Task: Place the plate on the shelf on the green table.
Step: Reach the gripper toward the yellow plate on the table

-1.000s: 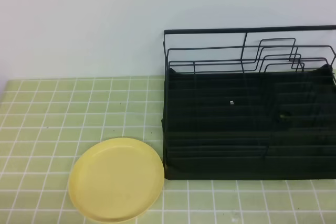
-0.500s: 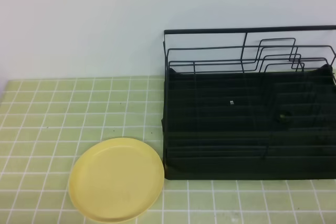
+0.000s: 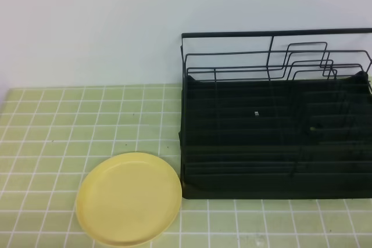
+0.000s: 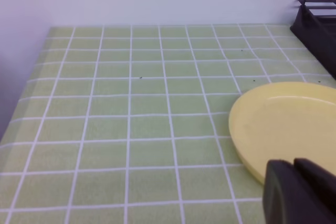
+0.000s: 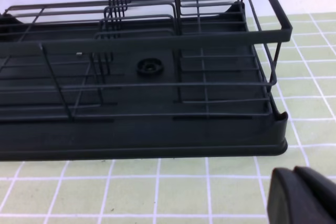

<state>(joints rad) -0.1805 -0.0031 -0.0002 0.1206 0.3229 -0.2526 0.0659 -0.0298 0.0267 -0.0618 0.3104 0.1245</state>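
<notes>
The pale-yellow plate (image 3: 129,198) lies flat on the green table (image 3: 70,126), just left of the shelf's front corner. The shelf (image 3: 273,137) is a black wire rack with a solid tray base, standing at the right. In the left wrist view the plate (image 4: 286,127) lies just beyond my left gripper (image 4: 296,192), whose black fingers are pressed together, shut and empty. In the right wrist view the shelf (image 5: 142,77) fills the frame, and my right gripper (image 5: 299,195) sits shut and empty near its front right corner. Neither gripper shows in the high view.
A white wall rises behind the table. The table's left edge (image 4: 31,85) runs along the left of the left wrist view. Bent wire dividers (image 3: 308,62) stand at the back right of the rack. Bare tiles (image 5: 157,192) lie in front of the rack.
</notes>
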